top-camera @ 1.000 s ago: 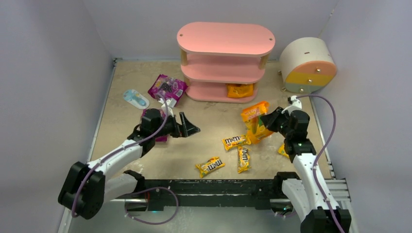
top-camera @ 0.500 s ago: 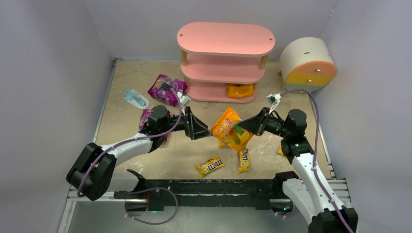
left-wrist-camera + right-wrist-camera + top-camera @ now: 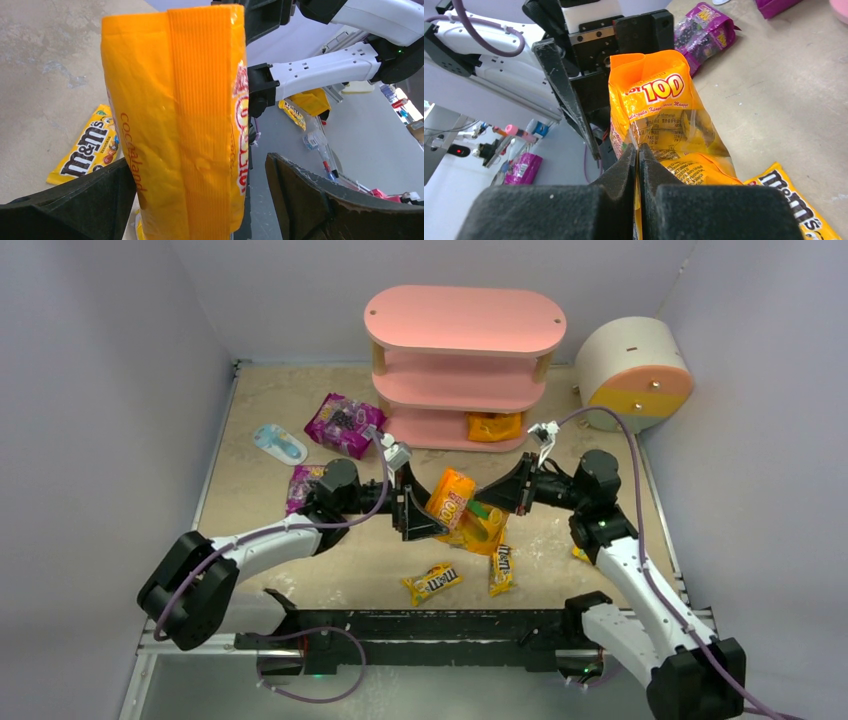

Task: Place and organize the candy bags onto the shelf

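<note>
My right gripper (image 3: 480,502) is shut on the edge of an orange candy bag (image 3: 452,498) and holds it upright above the table's middle; the right wrist view shows the pinch (image 3: 638,148) on the bag (image 3: 659,100). My left gripper (image 3: 424,506) is open and straddles that bag (image 3: 180,115), with a gap at one finger (image 3: 310,200). A second orange bag (image 3: 494,426) lies on the bottom tier of the pink shelf (image 3: 465,320). Two magenta bags (image 3: 343,423) (image 3: 300,485) lie left. Yellow M&M's packets (image 3: 433,582) (image 3: 501,568) lie in front.
A round cream drawer unit (image 3: 635,375) stands at the back right. A pale blue-white packet (image 3: 279,443) lies at the left. Another yellow packet (image 3: 578,554) peeks out by the right arm. Walls close in on three sides.
My right gripper has carried the orange bag left to the table's middle. My left gripper has reached right, and the bag now sits between its open jaws.
</note>
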Controlling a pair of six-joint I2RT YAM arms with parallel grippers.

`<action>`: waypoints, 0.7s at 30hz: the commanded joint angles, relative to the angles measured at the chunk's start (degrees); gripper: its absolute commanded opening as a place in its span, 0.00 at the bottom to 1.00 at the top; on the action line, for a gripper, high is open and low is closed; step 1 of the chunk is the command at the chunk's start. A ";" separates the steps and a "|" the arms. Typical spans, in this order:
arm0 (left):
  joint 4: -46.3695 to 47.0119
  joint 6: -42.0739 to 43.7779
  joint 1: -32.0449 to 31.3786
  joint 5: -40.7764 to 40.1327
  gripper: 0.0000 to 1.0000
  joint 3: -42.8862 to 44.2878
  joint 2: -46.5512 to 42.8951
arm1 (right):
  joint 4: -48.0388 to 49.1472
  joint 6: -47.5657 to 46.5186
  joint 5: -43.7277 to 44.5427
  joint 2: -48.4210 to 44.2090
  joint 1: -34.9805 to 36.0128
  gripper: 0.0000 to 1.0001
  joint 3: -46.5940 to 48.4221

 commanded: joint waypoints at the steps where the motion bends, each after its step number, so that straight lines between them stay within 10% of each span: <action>1: 7.50 -1.83 -1.63 2.61 0.99 3.25 1.51 | 7.22 1.89 -1.35 0.56 2.98 0.00 4.31; 10: 13.74 -11.13 -2.27 0.86 0.23 3.20 2.76 | 5.17 -0.16 3.58 4.68 4.50 0.00 7.79; 16: 9.34 -14.76 -2.18 -1.96 0.00 3.17 0.95 | -6.69 -11.42 15.36 10.35 4.50 0.64 15.03; 21: -3.73 -13.87 0.52 -1.00 0.00 7.52 -3.18 | -5.46 -29.63 32.46 6.16 4.50 0.85 14.95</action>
